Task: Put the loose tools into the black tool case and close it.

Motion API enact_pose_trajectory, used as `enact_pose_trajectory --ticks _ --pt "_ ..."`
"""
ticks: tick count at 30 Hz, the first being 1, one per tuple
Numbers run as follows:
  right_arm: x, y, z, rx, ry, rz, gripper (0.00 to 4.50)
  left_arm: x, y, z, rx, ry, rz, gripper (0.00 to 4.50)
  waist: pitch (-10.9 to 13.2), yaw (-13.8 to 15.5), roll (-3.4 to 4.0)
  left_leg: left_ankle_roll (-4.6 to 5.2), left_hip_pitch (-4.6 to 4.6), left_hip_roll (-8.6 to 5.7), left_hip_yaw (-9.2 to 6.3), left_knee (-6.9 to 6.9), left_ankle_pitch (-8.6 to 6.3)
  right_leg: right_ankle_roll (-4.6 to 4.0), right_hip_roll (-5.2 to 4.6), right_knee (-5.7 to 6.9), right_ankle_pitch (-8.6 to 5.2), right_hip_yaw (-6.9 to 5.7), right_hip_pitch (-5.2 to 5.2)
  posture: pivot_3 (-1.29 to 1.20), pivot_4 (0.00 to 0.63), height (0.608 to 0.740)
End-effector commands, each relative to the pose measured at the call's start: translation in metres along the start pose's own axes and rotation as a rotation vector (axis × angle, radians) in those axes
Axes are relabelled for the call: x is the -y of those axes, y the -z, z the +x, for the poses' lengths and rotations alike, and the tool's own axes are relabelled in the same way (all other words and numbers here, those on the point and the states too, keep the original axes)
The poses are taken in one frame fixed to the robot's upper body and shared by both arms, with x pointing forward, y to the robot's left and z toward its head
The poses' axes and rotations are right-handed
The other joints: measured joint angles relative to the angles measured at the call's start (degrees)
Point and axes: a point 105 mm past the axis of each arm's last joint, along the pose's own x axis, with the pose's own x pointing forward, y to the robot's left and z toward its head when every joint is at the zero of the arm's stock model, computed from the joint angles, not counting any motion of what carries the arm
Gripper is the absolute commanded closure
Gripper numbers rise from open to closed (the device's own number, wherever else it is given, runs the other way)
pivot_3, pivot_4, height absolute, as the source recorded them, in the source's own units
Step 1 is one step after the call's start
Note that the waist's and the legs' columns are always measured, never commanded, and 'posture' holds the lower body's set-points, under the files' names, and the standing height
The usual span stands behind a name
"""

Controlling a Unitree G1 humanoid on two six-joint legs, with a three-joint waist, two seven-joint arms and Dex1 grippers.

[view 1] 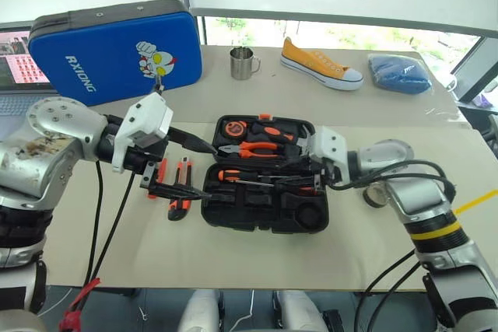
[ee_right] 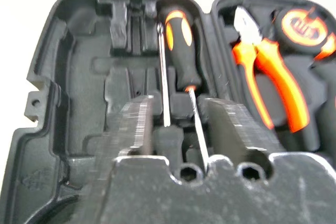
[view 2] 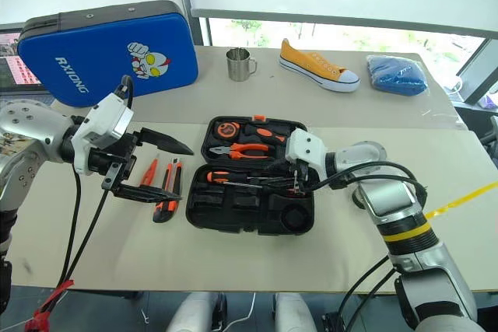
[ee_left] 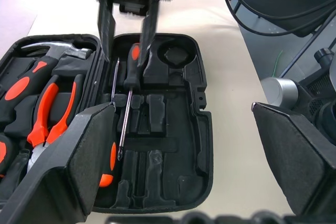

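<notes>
**Seating the long screwdrivers in the tool case; knife and small driver still outside**

Head views: black tool case (view 1: 264, 207) lies open flat on the table (view 1: 117, 246), lid half holding pliers (view 1: 250, 148), tape measure (view 1: 233, 127) and a hammer. Right gripper (view 1: 299, 184) reaches in from the right over the near half, fingertips down at the long screwdrivers (view 1: 249, 179) lying in their slots. Left gripper (view 2: 156, 169) hovers released, fingers wide, above the utility knife (view 2: 166, 196) and slim orange screwdriver (view 2: 148, 171), both on the table just beside the case's left edge. Blue case (view 1: 109, 48), steel mug (view 1: 243, 63), yellow shoe (view 1: 320, 64) and blue cloth (view 1: 398, 73) sit well back, not part of the job.

Left wrist view: own fingers (ee_left: 79, 156) spread, nothing between them; right gripper at the far end, its fingers narrow astride a screwdriver handle (ee_left: 134, 66).

Right wrist view: fingers (ee_right: 136, 124) close together over two shafts and a black handle end; true grip or just pressing, cannot tell.

Judgement: screwdriver placement step, about midway. Next needs right to let go and back out clear, left to drop onto the knife.
</notes>
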Motion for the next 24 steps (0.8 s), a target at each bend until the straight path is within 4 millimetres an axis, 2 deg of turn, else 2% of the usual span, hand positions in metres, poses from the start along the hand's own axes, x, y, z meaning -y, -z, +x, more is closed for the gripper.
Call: enact_pose_trajectory --ticks 1,2,9,15,19,21,24 --pt "0.0 -0.003 0.004 0.02 0.004 -0.027 4.23 0.0 -0.005 -0.003 -0.009 -0.008 0.035 0.0 0.0 -0.11 0.0 0.0 0.0 0.0 0.01 0.01 0.0 0.0 0.0 0.0 0.0 0.01 0.0 0.0 0.15 0.739" --pt "0.0 -0.002 0.006 0.019 0.003 -0.027 4.44 0.0 -0.005 -0.003 -0.011 -0.008 0.035 0.0 0.0 -0.12 0.0 0.0 0.0 0.0 0.0 0.01 0.0 0.0 0.0 0.0 0.0 0.01 -0.03 0.0 0.15 0.739" --pt "-0.008 0.015 0.021 -0.06 -0.025 0.004 4.44 0.002 -0.004 -0.003 -0.017 -0.01 0.027 0.0 0.0 -0.24 0.0 -0.01 0.02 0.03 -0.07 0.0 0.0 0.0 0.03 0.04 0.0 0.01 -0.03 0.0 0.15 0.739" --pt "-0.021 0.032 0.031 -0.166 -0.099 -0.086 4.44 0.002 -0.002 -0.002 -0.02 -0.012 0.024 0.0 -0.01 -0.24 -0.01 -0.01 0.22 0.03 -0.05 0.0 0.0 -0.01 0.03 0.05 -0.01 0.02 0.1 0.0 0.15 0.739" --pt "-0.019 0.039 0.037 -0.195 -0.083 -0.111 4.44 0.002 -0.002 0.0 -0.019 -0.011 0.026 0.0 -0.05 -0.37 -0.07 -0.01 0.43 0.06 0.0 -0.02 0.0 -0.03 0.04 0.07 -0.02 0.03 0.25 0.0 0.15 0.739" --pt "-0.015 0.033 0.035 -0.165 -0.056 -0.113 4.44 0.002 -0.001 0.001 -0.019 -0.012 0.025 0.0 -0.08 -0.54 -0.13 -0.01 0.56 0.09 0.02 -0.04 0.0 -0.07 0.08 0.08 -0.03 0.04 0.33 0.0 0.15 0.739" --pt "-0.008 -0.006 0.022 0.019 0.002 -0.065 4.44 0.002 0.004 0.0 -0.021 -0.049 0.002 0.0 -0.08 -0.63 -0.13 -0.03 0.62 0.13 0.04 -0.04 0.01 -0.11 0.11 0.14 -0.03 0.06 0.35 0.0 0.15 0.739"
